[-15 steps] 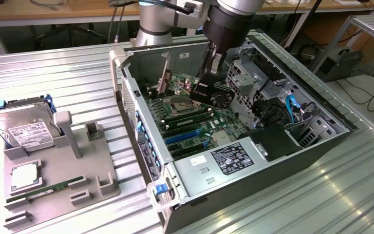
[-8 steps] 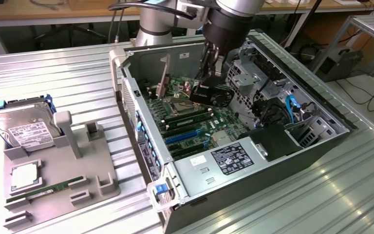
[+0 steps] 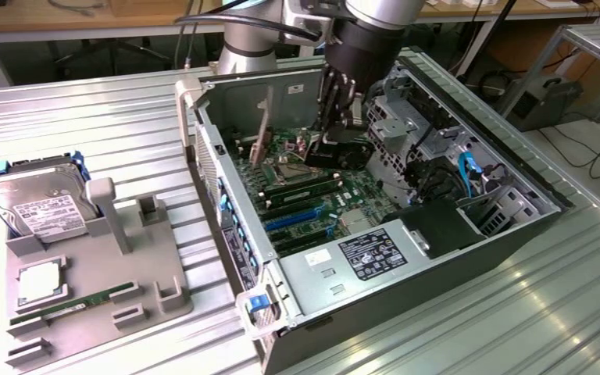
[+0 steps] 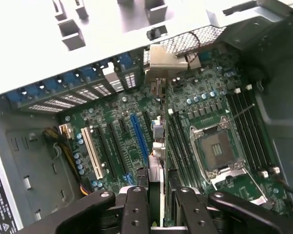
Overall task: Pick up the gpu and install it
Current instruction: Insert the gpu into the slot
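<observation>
The gpu [image 4: 157, 146] is a thin dark card seen edge-on in the wrist view, with its silver bracket [image 4: 162, 63] at the far end by the case's rear wall. My gripper [image 4: 156, 197] is shut on the card's near end, one black finger [image 4: 136, 204] on each side. It hangs inside the open computer case [image 3: 206, 156], just above the motherboard [image 4: 122, 141]. The card runs over a dark slot between the blue slot [image 4: 139, 136] and the memory slots. In the exterior view my gripper [image 3: 331, 147] reaches down into the case's middle.
The CPU socket [image 4: 217, 151] lies open beside the card. A drive cage [image 3: 415, 117] and the power supply [image 3: 373, 254] crowd the case. On the exterior view's left, a grey holder [image 3: 123, 258] carries a hard drive [image 3: 34, 207] and a green memory stick [image 3: 76, 301].
</observation>
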Controlling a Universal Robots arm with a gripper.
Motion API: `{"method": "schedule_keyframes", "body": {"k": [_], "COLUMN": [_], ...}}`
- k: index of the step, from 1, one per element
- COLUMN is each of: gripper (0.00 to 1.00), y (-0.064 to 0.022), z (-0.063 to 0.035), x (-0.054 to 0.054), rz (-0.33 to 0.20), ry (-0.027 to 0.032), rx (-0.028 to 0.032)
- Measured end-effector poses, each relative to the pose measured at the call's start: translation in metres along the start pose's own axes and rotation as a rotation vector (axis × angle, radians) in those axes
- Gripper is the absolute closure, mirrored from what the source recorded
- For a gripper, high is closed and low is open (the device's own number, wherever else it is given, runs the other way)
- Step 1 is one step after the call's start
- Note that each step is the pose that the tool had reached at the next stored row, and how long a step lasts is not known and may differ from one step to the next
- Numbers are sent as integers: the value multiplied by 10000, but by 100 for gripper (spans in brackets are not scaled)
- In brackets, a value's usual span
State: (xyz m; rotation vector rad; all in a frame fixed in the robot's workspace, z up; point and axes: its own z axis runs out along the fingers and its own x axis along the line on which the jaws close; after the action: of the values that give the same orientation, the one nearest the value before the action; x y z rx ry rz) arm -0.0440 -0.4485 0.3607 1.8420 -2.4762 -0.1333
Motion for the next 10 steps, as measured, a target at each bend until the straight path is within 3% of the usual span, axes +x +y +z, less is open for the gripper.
{"method": "schedule_keyframes", "body": {"k": [10], "gripper": [74], "y": [-4], "z": [48], "x": [1], "rz": [-1902], "ry": [168], "rx": [69]}}
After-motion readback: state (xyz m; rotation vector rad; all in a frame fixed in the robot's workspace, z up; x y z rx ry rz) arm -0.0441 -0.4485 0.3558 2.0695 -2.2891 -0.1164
